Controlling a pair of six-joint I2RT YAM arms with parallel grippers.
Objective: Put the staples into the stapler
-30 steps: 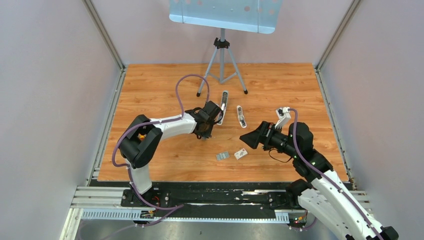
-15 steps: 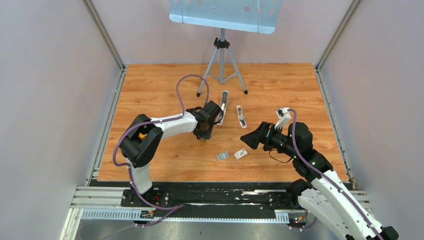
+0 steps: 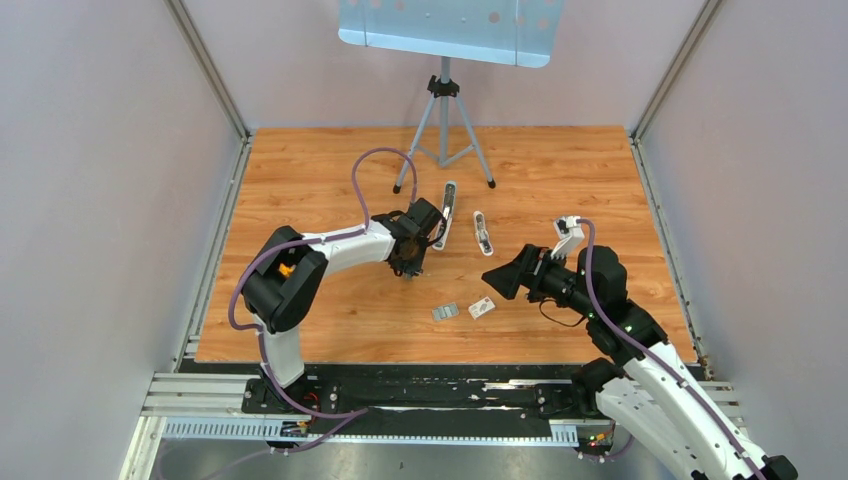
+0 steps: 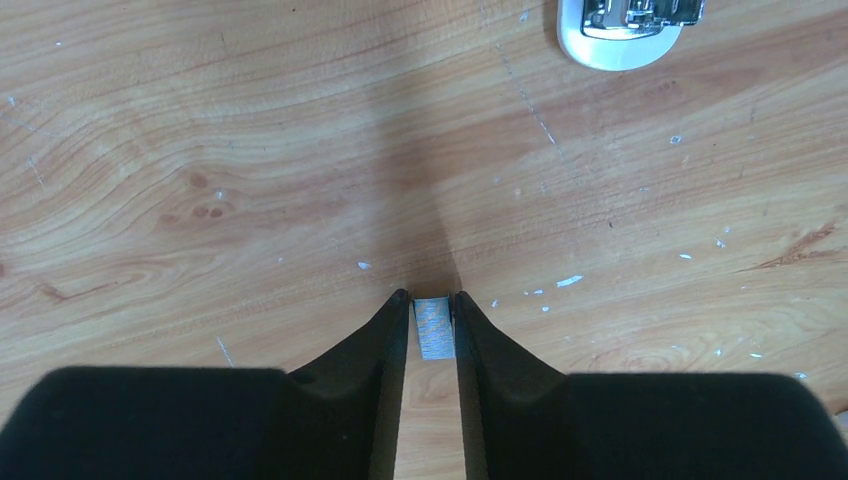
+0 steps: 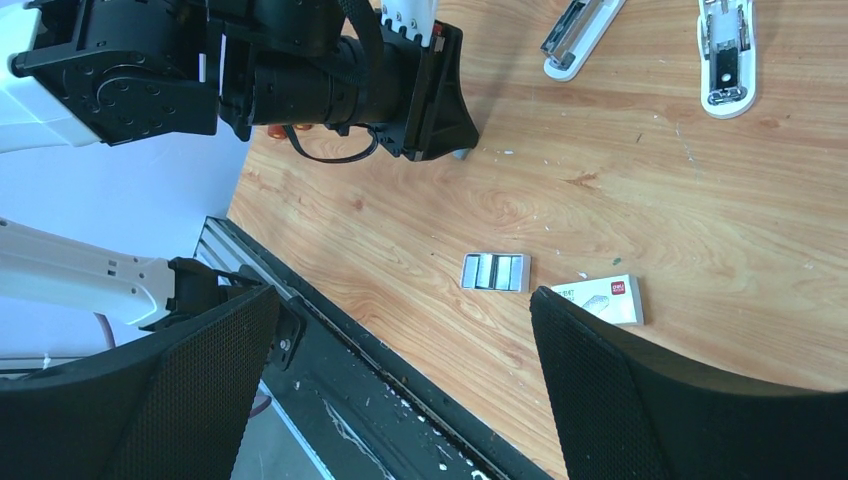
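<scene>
Spanning most of the top view, the wooden table (image 3: 300, 180) is the biggest thing, w/ a tripod (image 3: 443, 130) at its 12 o'clock edge. Next down: the right gripper (image 3: 505, 280), fingers wide apart, holding nothing, hovering at about 4 o'clock from table centre. The left gripper (image 4: 432, 320) sits near centre, tips down on the wood, fingers nearly together and clamped on the staples (image 4: 434, 328), a small grey strip pinched between the tips.

The stapler lies in two halves: one (image 3: 446, 214) at 1 o'clock of the left gripper, its rounded end just showing at the top of the left wrist view; the other (image 3: 483, 233) slightly further right. At 5 o'clock of centre lie a small grey block (image 3: 446, 312) and a white carton (image 3: 482, 308), side by side, not touching.

Handling, as judged: staples are light, stiff but brittle along the joins, slippery metal; squeeze too hard or twist and the strip prob. snaps. Best held by its long sides, mid-length. Room: open wood between gripper and stapler halves, walls well apart.
</scene>
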